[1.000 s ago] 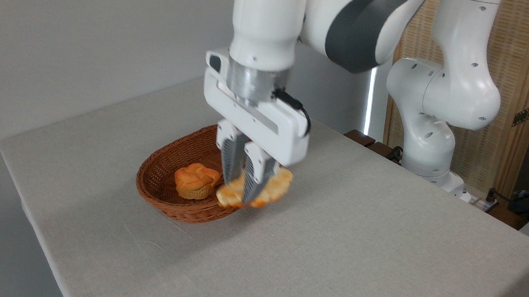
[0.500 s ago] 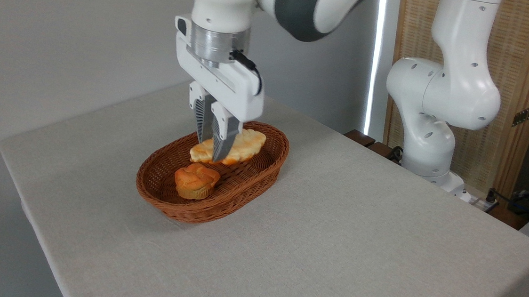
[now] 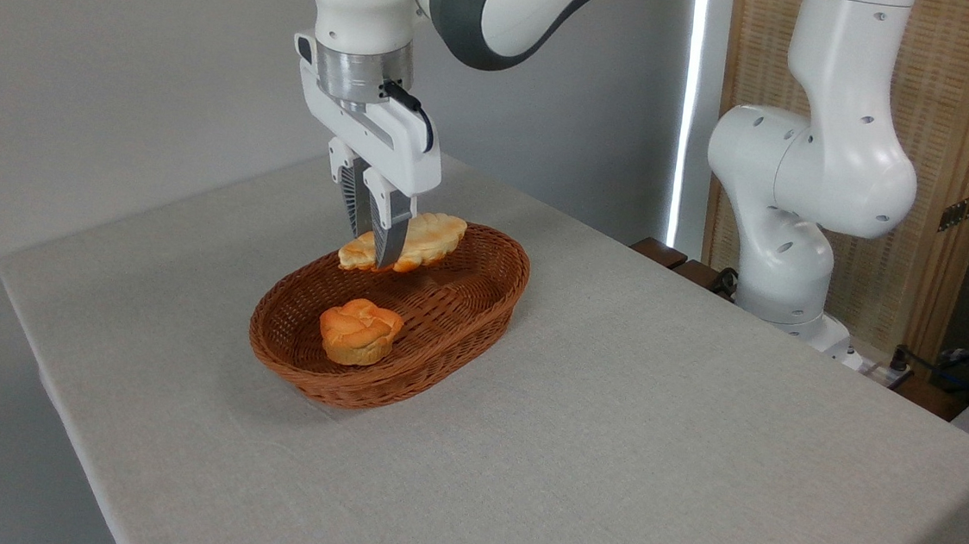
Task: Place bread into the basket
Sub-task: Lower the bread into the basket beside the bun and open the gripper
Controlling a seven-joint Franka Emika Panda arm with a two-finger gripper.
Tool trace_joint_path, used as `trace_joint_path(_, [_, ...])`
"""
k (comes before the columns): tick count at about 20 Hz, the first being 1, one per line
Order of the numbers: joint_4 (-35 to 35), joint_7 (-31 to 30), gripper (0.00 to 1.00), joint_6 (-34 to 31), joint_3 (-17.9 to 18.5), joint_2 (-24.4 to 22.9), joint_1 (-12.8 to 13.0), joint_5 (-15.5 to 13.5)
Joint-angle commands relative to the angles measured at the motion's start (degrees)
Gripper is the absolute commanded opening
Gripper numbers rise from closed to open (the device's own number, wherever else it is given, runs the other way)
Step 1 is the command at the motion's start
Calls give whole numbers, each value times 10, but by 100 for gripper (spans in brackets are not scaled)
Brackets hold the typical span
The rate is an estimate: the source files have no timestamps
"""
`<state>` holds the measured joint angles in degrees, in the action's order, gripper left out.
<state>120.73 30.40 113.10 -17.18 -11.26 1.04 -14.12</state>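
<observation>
The flat, pale golden bread [image 3: 426, 240] hangs in the air over the far half of the basket, roughly level. My gripper [image 3: 372, 250] is shut on its left part, fingers pointing straight down. The oval reddish-brown wicker basket [image 3: 482, 306] rests on the grey tablecloth at centre left, below the gripper. The bread sits about at rim height and I cannot tell whether it touches the far rim.
A small round orange bun [image 3: 359, 331] lies in the near end of the basket. The arm's white base [image 3: 798, 245] stands at the right rear beside a wooden screen [image 3: 959, 171]. The table's left edge [image 3: 51, 394] lies close to the basket.
The gripper carried the bread from the basket's near right rim back to the left, over the far half of the basket. The bun stayed put.
</observation>
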Motion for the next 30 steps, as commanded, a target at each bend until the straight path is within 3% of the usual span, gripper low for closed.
trace_joint_path(1, [-7, -10, 100, -2, 0, 4, -3, -2])
trace_joint_path(20, [-15, -6, 100, -2, 12, -2, -10, 1])
trace_joint_path(25, [-27, -3, 100, -2, 23, -4, -42, 55])
trace_joint_path(28, [-28, 16, 100, -2, 43, -3, -44, 87])
trace_joint_path(30, [-28, 47, 100, -2, 62, -3, -44, 89])
